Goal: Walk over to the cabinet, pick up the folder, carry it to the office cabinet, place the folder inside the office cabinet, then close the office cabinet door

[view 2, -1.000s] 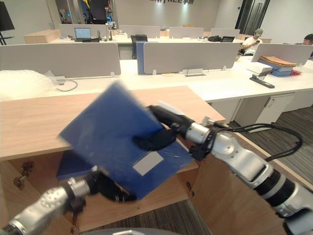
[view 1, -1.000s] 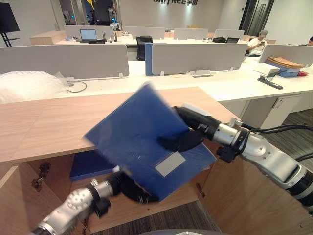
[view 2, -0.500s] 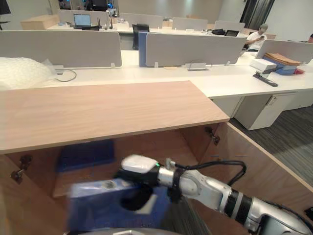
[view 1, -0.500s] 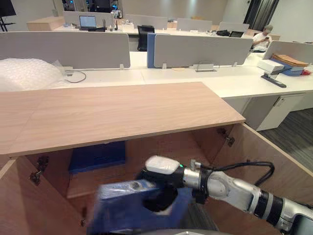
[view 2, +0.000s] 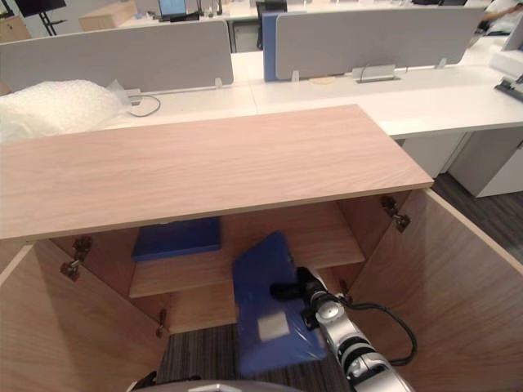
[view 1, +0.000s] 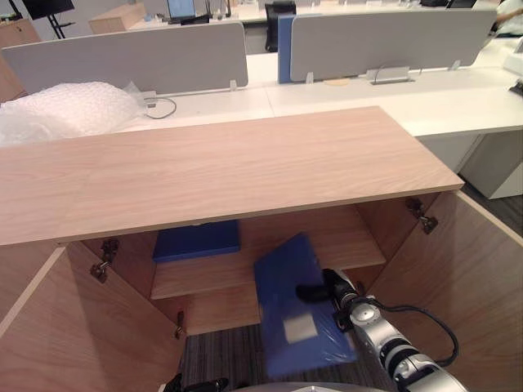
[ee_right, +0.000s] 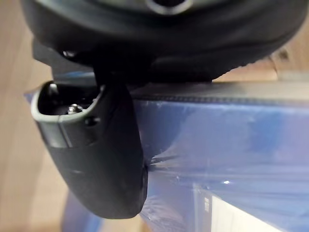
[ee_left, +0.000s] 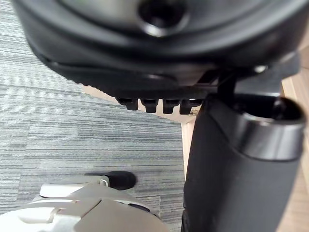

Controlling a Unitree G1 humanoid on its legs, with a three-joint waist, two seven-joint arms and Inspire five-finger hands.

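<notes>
Cabinet shelf (view 1: 351,245) bears a second folder (view 1: 196,242) behind the folder (view 1: 290,327) in right hand (view 1: 328,289).

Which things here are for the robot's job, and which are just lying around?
For the job:
blue folder, pinched in the right hand
open office cabinet
its right door, not yet closed

Just lying about:
second blue folder on the shelf inside
bubble wrap
grey desk screens
</notes>
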